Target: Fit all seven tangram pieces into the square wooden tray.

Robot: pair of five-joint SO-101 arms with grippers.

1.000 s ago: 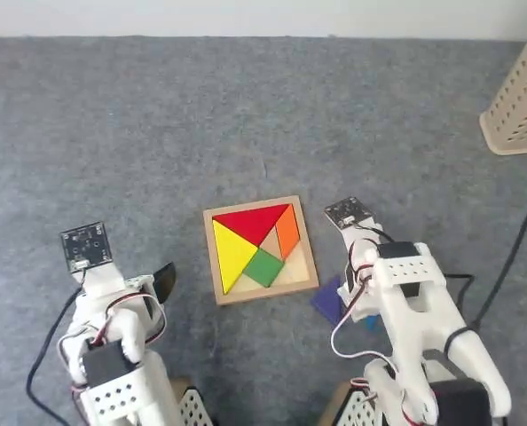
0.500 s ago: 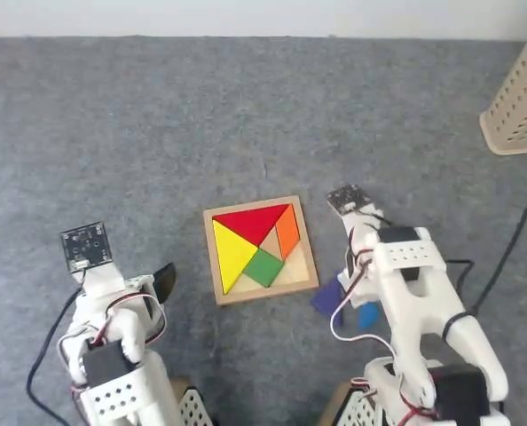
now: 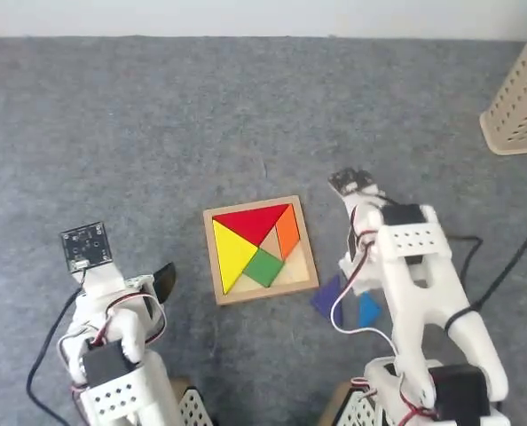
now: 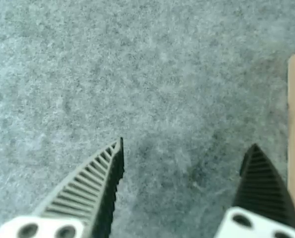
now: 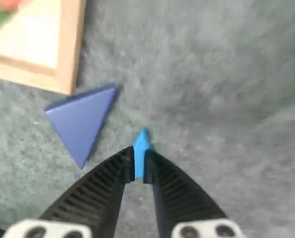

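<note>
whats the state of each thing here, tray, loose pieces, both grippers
square wooden tray, partly filled, gaps left
left gripper, open above the grey carpet
right gripper, nearly shut and empty above the light blue tangram piece
dark blue triangular piece, lying flat on the carpet beside the tray

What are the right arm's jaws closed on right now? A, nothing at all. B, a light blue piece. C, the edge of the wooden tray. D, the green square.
A: the right wrist view shows the right arm's jaws empty above a light blue piece, its tip showing beyond them, while the purple triangle lies apart on the carpet.
</note>
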